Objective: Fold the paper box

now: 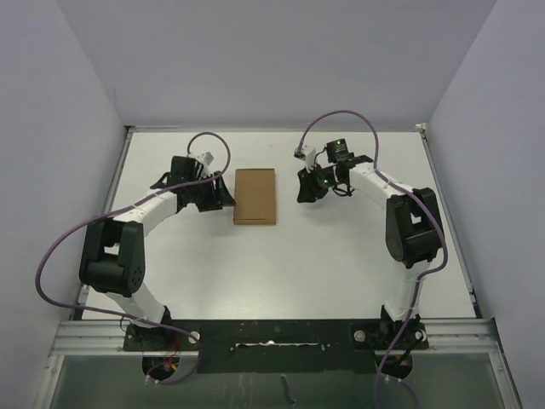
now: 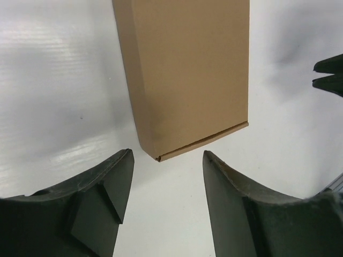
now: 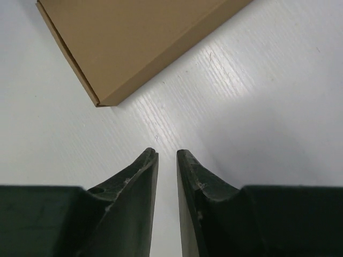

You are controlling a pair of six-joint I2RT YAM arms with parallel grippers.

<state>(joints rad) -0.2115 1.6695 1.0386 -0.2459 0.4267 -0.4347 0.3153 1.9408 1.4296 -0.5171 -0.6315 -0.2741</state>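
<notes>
The paper box [image 1: 255, 196] is a small flat brown rectangle lying on the white table, between the two arms. In the left wrist view the box [image 2: 187, 69] lies just ahead of my left gripper [image 2: 167, 152], which is open and empty, its fingertips a little short of the box's near corner. In the top view my left gripper [image 1: 226, 192] is at the box's left edge. My right gripper [image 1: 304, 189] is to the right of the box, apart from it. In the right wrist view the right gripper [image 3: 166, 151] is nearly shut with a narrow gap and nothing in it, and the box [image 3: 134, 37] is ahead to the left.
The white table [image 1: 341, 256] is walled by grey panels on the left, back and right. A black rail [image 1: 272, 336] holding the arm bases runs along the near edge. Purple cables loop from both arms. The right gripper's fingertips [image 2: 329, 75] show in the left wrist view.
</notes>
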